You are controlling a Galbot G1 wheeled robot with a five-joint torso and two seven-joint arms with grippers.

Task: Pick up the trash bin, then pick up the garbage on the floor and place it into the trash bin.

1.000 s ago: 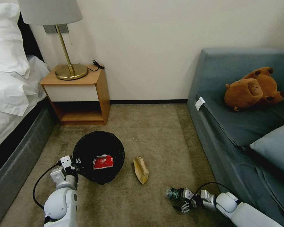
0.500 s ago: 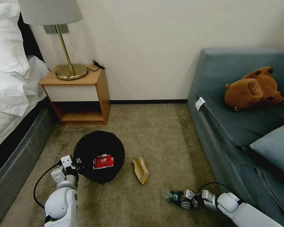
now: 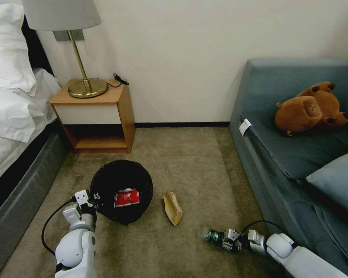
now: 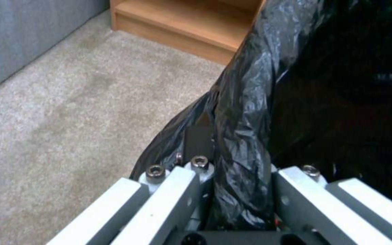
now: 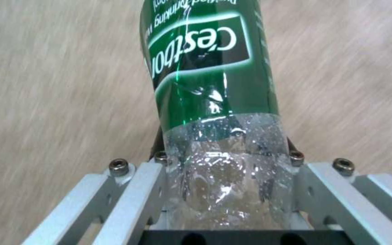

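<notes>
Jaws: both sets are closed on something. The left gripper (image 4: 241, 190) pinches the bag-covered rim of the bin (image 3: 121, 191); the right gripper (image 5: 228, 177) clamps the clear upper part of the bottle (image 5: 214, 112).
Left gripper: well above the carpet (image 3: 189, 162) at the bin's near left edge, seen from the head at (image 3: 92, 199).
Right gripper: low near the sofa (image 3: 297, 154), seen from the head at (image 3: 223, 238), with the bottle (image 3: 211, 234) sticking out toward the robot's left.
Bin: round, lined in crinkly black plastic, on or just above the carpet in front of the nightstand (image 3: 100, 112); which of the two cannot be told.
In the bin: a crumpled red-and-white wrapper (image 3: 127, 197), lying toward the near side.
Packet: a yellow-brown packet (image 3: 172, 208) flat on the carpet just right of the bin, between bin and bottle, touching neither.
Left wrist view: black bag folds pressed between the metal fingers (image 4: 182, 197), the nightstand's lower shelf beyond; the bin's inside is too dark there for the wrapper to be made out.
Right wrist view: the bottle's green label with white lettering and droplets inside the clear plastic, details the head view loses; the carpet behind is streaked.
Room: bed (image 3: 15, 100) at left, lamp (image 3: 71, 46) on the nightstand, a brown plush toy (image 3: 311, 108) on the sofa.
</notes>
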